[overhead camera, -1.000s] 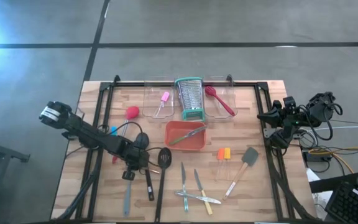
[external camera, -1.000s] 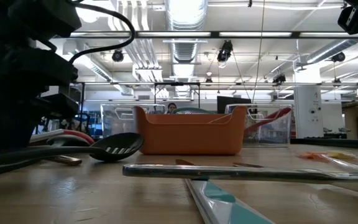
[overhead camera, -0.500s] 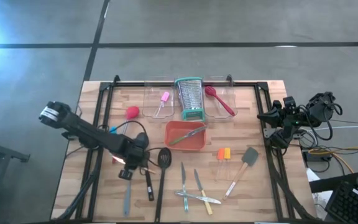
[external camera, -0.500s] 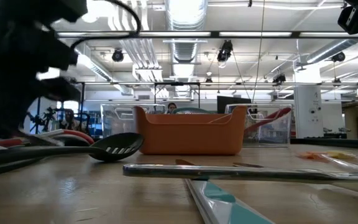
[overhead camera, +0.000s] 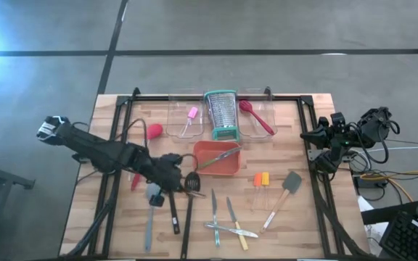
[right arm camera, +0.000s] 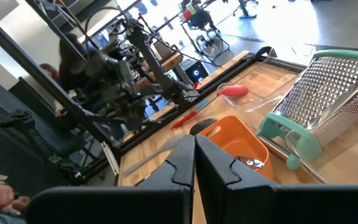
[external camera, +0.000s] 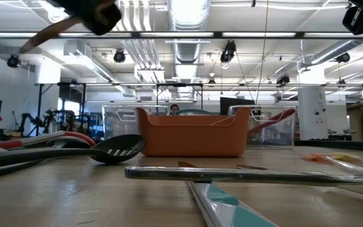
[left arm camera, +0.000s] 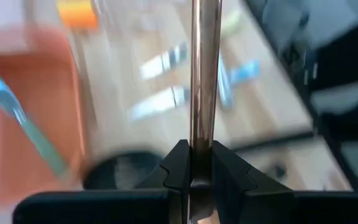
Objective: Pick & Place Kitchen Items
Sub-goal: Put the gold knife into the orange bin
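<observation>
Now my left gripper (left arm camera: pixel 197 163) pinches a slim handle (left arm camera: pixel 204 68) (lifted, lower-left of centre); my right gripper (right arm camera: pixel 194 163) sits closed at right edge.

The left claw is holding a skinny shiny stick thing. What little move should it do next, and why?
Probably swing a little toward the orange plastic tray. The left claw is shut on a thin brownish shiny utensil handle, and the low view shows it up off the table. The tray sits close by and already holds one utensil, so it looks like a likely drop spot.
</observation>
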